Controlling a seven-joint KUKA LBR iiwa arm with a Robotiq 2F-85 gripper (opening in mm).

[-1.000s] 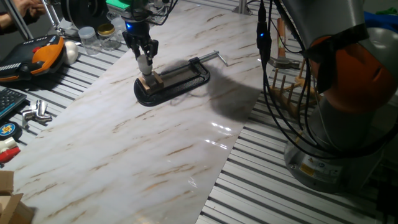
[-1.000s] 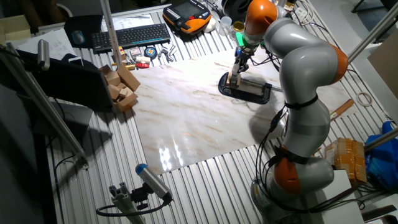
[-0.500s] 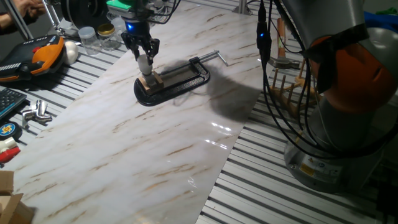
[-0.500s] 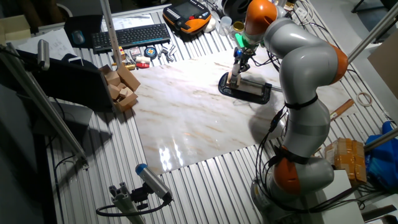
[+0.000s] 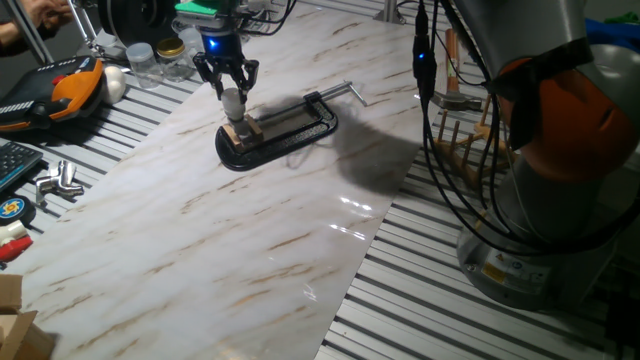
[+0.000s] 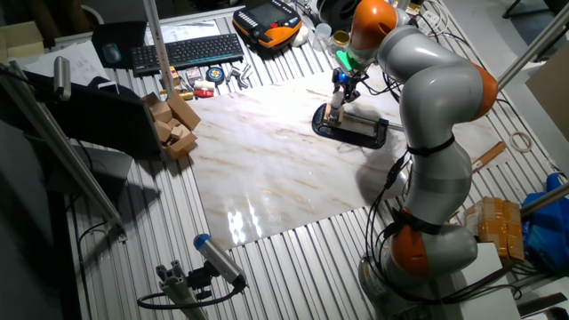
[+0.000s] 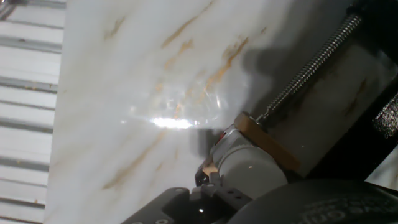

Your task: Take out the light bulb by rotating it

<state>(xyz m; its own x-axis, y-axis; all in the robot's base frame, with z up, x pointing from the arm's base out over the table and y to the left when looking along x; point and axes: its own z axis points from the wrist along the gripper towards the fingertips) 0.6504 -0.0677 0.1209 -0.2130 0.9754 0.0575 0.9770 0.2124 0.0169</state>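
Note:
The small white light bulb (image 5: 233, 100) stands upright over a wooden block (image 5: 244, 130) held in the black C-clamp (image 5: 285, 125) on the marble board. My gripper (image 5: 231, 88) comes straight down on it, its dark fingers (image 5: 220, 74) shut on the bulb's sides. The other fixed view shows the same gripper (image 6: 339, 89) over the clamp (image 6: 356, 130). In the hand view the pale bulb (image 7: 247, 172) fills the lower middle, with the wooden block (image 7: 266, 140) and the clamp's threaded screw (image 7: 310, 66) behind it. I cannot tell whether the base still sits in its socket.
Clear glass jars (image 5: 150, 60) and an orange-and-black pendant (image 5: 70, 88) lie at the board's far left. Metal parts (image 5: 58, 180) sit on the slatted table. Wooden blocks (image 6: 173, 124) and a keyboard (image 6: 187, 49) stand beyond the board. The arm's base (image 5: 540, 150) is on the right.
My gripper has stayed at the same height above the clamp and turned a little about its axis, still closed on the bulb. The clamp and block have not moved.

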